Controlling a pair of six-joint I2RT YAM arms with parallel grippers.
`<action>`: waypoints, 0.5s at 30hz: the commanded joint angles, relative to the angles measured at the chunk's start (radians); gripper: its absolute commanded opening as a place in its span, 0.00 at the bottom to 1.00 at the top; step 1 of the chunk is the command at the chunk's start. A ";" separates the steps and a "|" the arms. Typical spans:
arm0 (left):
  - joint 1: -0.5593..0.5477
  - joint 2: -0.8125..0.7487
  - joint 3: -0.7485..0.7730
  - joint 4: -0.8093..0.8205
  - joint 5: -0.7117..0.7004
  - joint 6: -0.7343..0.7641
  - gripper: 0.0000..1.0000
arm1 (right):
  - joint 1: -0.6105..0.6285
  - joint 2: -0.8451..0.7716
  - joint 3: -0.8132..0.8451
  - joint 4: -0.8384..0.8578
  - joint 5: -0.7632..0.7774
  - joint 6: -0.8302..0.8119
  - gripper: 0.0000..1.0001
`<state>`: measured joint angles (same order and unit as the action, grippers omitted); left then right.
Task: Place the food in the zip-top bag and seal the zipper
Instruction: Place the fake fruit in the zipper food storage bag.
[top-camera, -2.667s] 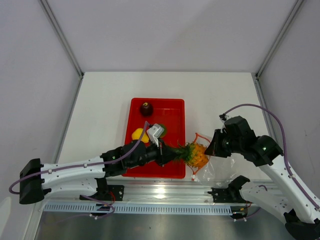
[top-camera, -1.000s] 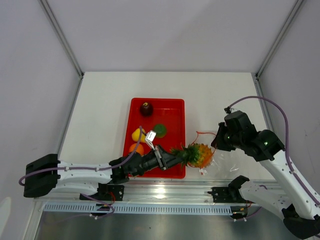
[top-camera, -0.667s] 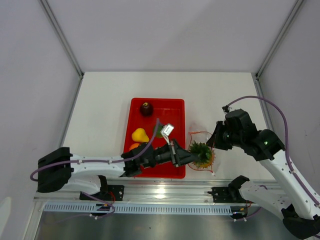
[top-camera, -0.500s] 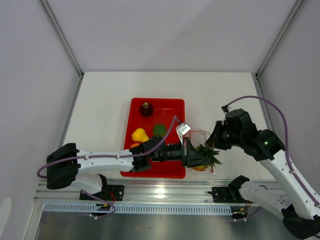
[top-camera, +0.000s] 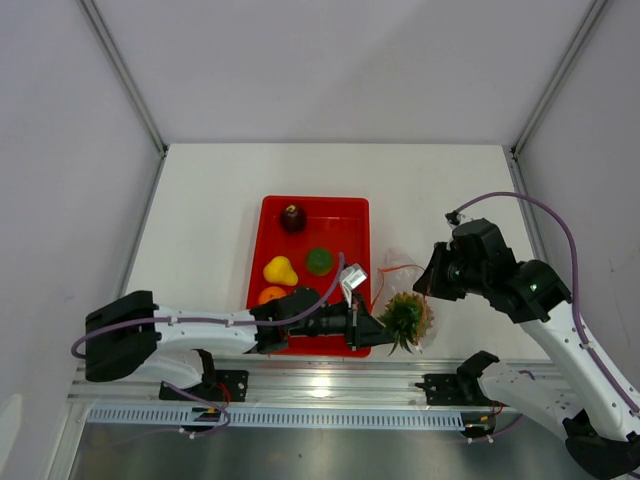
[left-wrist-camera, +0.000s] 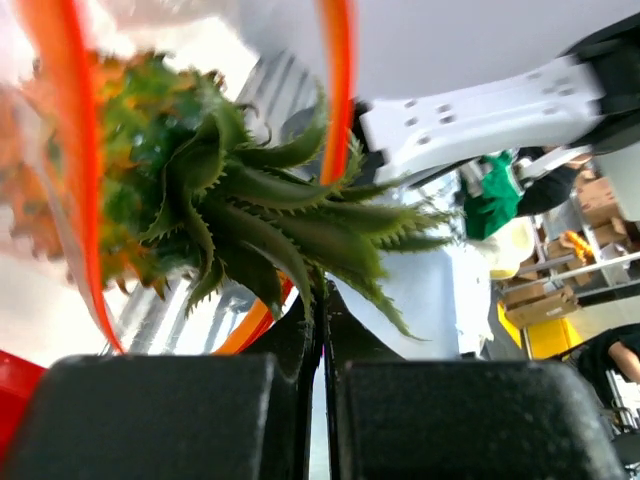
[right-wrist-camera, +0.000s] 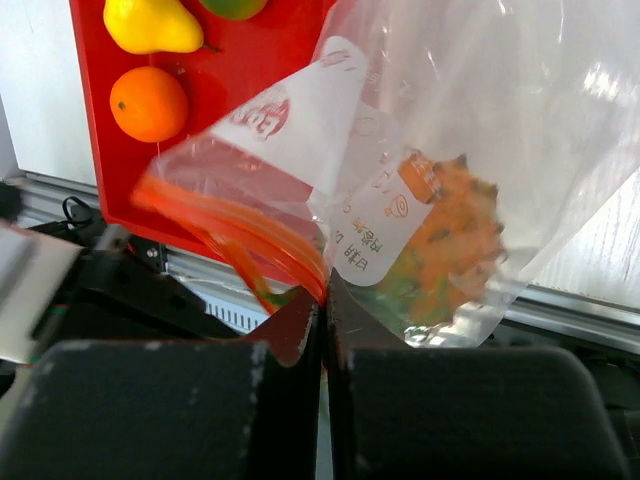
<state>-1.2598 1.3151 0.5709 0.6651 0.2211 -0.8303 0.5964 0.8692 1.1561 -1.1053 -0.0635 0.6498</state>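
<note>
The pineapple (top-camera: 405, 318) hangs body-first in the mouth of the clear zip-top bag (top-camera: 392, 260), just right of the red tray (top-camera: 355, 215). My left gripper (top-camera: 378, 325) is shut on its green crown (left-wrist-camera: 270, 215). The zipper (left-wrist-camera: 338, 90) loops around the pineapple as two orange strips. My right gripper (top-camera: 432, 285) is shut on the zipper edge (right-wrist-camera: 270, 250) and holds the bag up; the pineapple (right-wrist-camera: 450, 235) shows through the plastic. The dark red fruit (top-camera: 292, 217), green fruit (top-camera: 319, 260), pear (top-camera: 279, 270) and orange (top-camera: 272, 296) lie in the tray.
The tray's near rim (top-camera: 300, 352) sits close to the metal rail (top-camera: 320, 385) at the table's front edge. My left arm (top-camera: 200, 325) stretches across the tray's near end. White table (top-camera: 200, 200) spreads left of and behind the tray.
My left gripper has swung the pineapple from lying sideways to body-down and pushed it into the bag's mouth. The right gripper has kept its hold on the bag, shifting only slightly.
</note>
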 joint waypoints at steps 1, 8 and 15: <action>0.002 0.109 0.148 -0.114 0.105 0.020 0.01 | -0.006 -0.007 0.017 -0.007 0.022 -0.021 0.00; -0.032 0.260 0.289 -0.183 0.179 -0.024 0.01 | -0.017 0.007 0.022 -0.016 0.034 -0.038 0.00; -0.030 0.245 0.357 -0.489 0.020 0.003 0.21 | -0.020 -0.002 0.008 -0.024 0.042 -0.036 0.00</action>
<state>-1.2854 1.5867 0.8913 0.3180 0.3145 -0.8368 0.5800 0.8780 1.1561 -1.1503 -0.0315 0.6262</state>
